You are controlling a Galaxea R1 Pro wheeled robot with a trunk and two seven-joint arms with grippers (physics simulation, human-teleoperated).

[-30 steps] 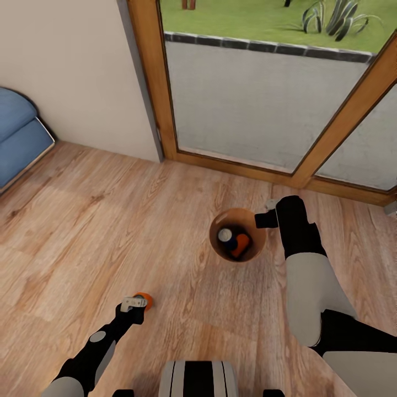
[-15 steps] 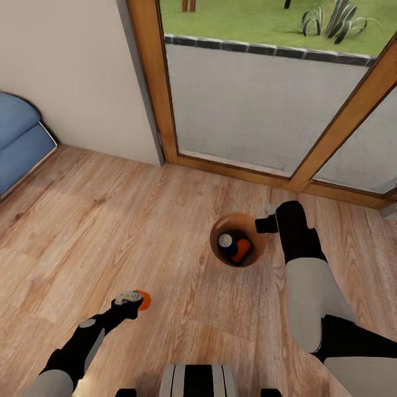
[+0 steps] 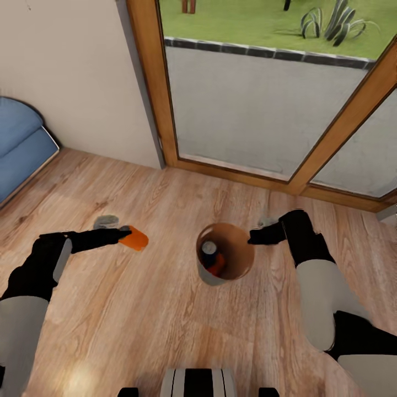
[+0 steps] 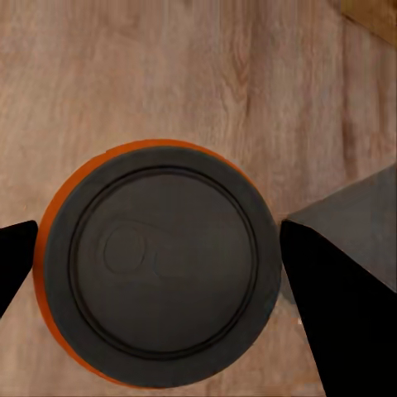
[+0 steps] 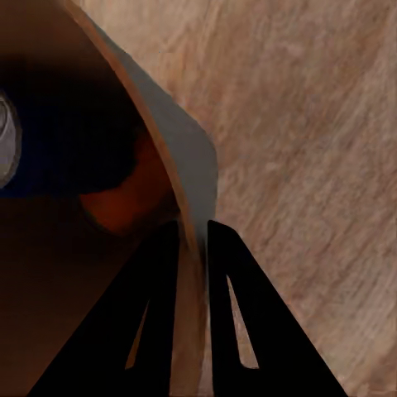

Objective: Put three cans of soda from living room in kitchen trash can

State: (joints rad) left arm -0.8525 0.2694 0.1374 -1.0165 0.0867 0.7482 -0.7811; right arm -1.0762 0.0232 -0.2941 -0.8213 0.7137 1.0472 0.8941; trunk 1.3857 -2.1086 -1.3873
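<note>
Over the wood floor [image 3: 138, 309], head view: left gripper [image 3: 122, 235] carries an orange can [image 3: 134, 239] left of the trash can [image 3: 207, 274], already containing a blue can [image 3: 209, 248] and another orange can [image 3: 218, 266]. Left wrist view: fingers [image 4: 347, 306] clamp the orange can [image 4: 157, 273] across its sides; it is probably light, rigid and slippery. Right wrist view: right gripper [image 5: 193, 236] pinches the bin's thin rim [image 5: 178, 165].

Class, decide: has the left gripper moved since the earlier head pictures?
Yes. The left gripper, shut on the orange can, has risen and swung forward, drawing level with the trash can.

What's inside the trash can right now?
Inside the trash can lie a dark blue can with a silver top and an orange can beside it. The bin's bottom beneath them is covered. The third, orange can is in the left gripper.
</note>
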